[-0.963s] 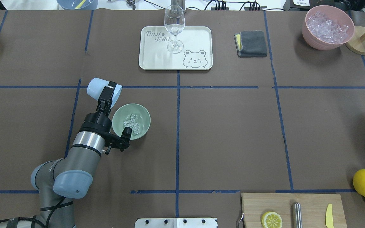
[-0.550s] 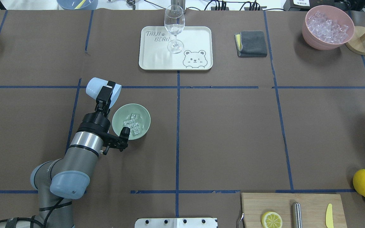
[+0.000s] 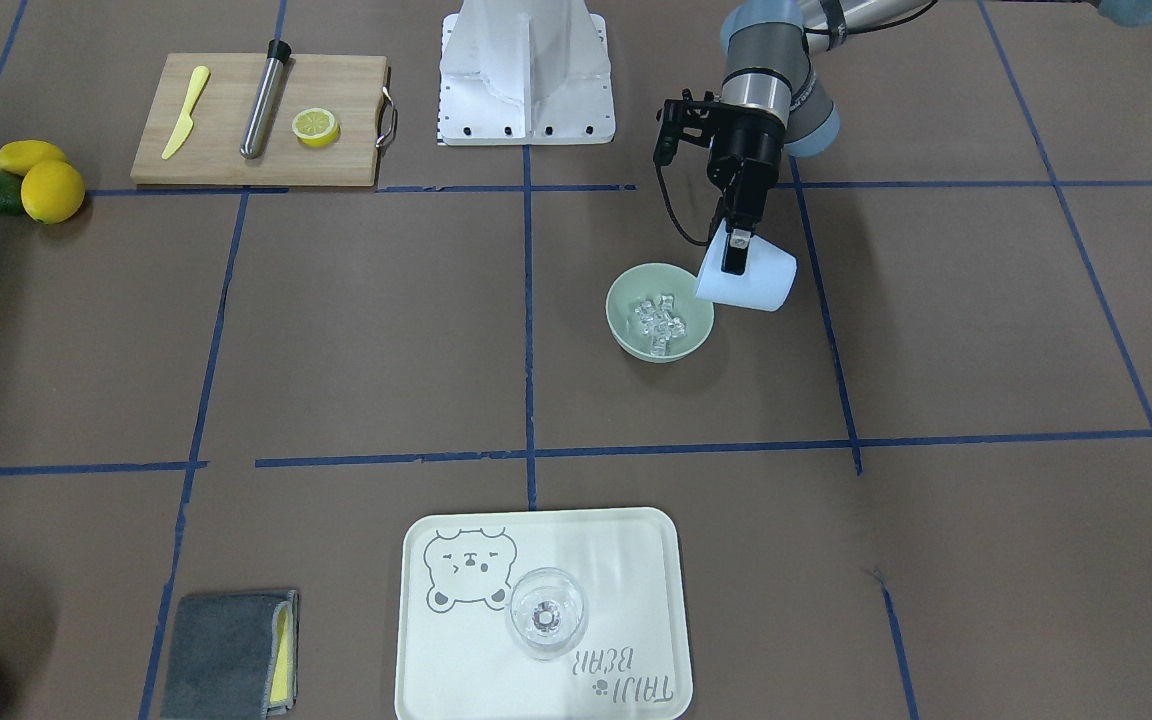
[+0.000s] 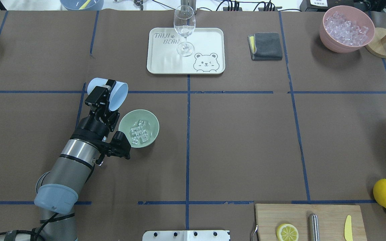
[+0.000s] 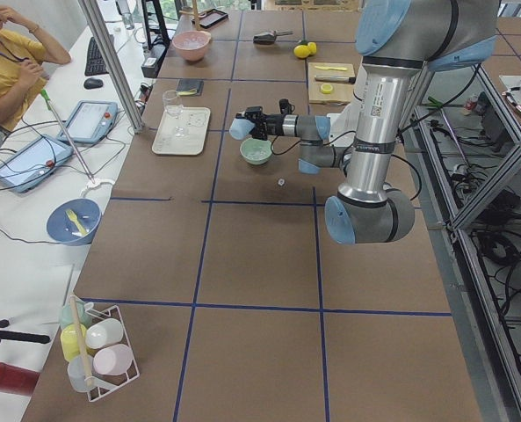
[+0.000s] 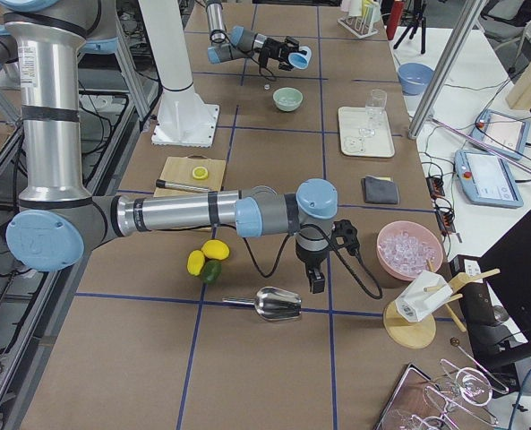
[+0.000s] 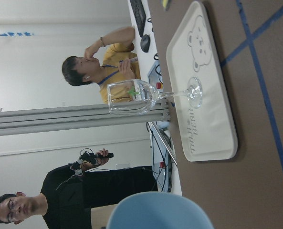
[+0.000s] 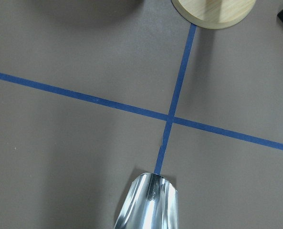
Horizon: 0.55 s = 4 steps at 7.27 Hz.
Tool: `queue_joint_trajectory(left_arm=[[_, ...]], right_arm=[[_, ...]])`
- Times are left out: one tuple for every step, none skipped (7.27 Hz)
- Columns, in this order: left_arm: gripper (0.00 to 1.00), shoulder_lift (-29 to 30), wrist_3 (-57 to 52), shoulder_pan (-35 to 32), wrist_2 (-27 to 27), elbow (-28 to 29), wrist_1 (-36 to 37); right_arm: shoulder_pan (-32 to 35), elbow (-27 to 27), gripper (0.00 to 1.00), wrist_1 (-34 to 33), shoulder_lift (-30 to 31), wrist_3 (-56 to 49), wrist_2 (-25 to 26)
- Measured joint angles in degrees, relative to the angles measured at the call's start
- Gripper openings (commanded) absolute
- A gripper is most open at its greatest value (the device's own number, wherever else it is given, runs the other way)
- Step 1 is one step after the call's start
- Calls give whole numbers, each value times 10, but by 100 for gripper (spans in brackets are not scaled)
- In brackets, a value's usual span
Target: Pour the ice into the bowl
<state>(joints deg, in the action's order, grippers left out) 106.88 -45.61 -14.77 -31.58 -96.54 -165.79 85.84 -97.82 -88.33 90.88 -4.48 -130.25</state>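
While the left gripper (image 4: 103,91) clamps the tilted blue cup (image 4: 118,95), clear glassy ice (image 4: 138,133) sits in the sage-green bowl (image 4: 125,126).

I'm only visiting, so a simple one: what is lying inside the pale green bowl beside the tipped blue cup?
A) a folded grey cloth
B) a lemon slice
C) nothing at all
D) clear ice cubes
D: the overhead and front-facing views both show a small heap of clear ice cubes resting in the green bowl, and nothing else is in it.
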Motion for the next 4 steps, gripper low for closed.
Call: queue_joint_trajectory(left_arm=[[0,0,92,0,-3,0,-16],[0,1,209,1,-11,0,-34],[0,2,329,2,-23,-3,-50],[0,3,446,2,-39,-9,-59]], right_arm=[[0,0,100,0,0,0,0],[1,0,100,0,0,0,0],[2,-1,100,0,0,-1,0],[2,-1,100,0,0,-1,0]])
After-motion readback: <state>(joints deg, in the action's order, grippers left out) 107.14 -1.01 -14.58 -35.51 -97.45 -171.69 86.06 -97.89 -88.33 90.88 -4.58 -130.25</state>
